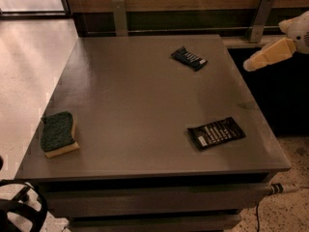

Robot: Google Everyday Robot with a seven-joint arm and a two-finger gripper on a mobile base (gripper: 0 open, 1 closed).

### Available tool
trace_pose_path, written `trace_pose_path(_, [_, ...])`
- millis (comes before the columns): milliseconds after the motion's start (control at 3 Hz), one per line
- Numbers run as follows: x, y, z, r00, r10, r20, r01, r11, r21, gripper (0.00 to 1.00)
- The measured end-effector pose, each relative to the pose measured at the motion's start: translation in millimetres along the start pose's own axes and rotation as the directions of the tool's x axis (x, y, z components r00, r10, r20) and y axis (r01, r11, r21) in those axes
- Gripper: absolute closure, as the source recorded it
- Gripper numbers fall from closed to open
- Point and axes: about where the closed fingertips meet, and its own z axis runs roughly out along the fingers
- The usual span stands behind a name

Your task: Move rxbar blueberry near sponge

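Observation:
The rxbar blueberry, a small dark navy wrapper with pale lettering, lies near the far edge of the grey table, right of centre. The sponge, green on top with a yellow base, sits at the table's front left corner. My gripper is at the right edge of the view, beyond the table's right side. It hangs in the air to the right of the rxbar blueberry, apart from it, and holds nothing that I can see.
A larger flat black wrapper with white text lines lies at the table's front right. A wooden wall with metal brackets runs behind the table. A black wheeled base shows at the bottom left, and a cable at the bottom right.

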Motion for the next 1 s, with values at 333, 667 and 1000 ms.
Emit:
trace_pose_path(333, [-11, -18, 39, 0.991, 0.066, 0.121, -0.060, 0.9969, -0.051, 0.00])
trace_pose_path(667, [-11, -18, 39, 0.990, 0.066, 0.121, -0.060, 0.9969, -0.051, 0.00])
trace_pose_path(1000, [-16, -15, 55, 0.989, 0.082, 0.126, -0.074, 0.9947, -0.072, 0.00])
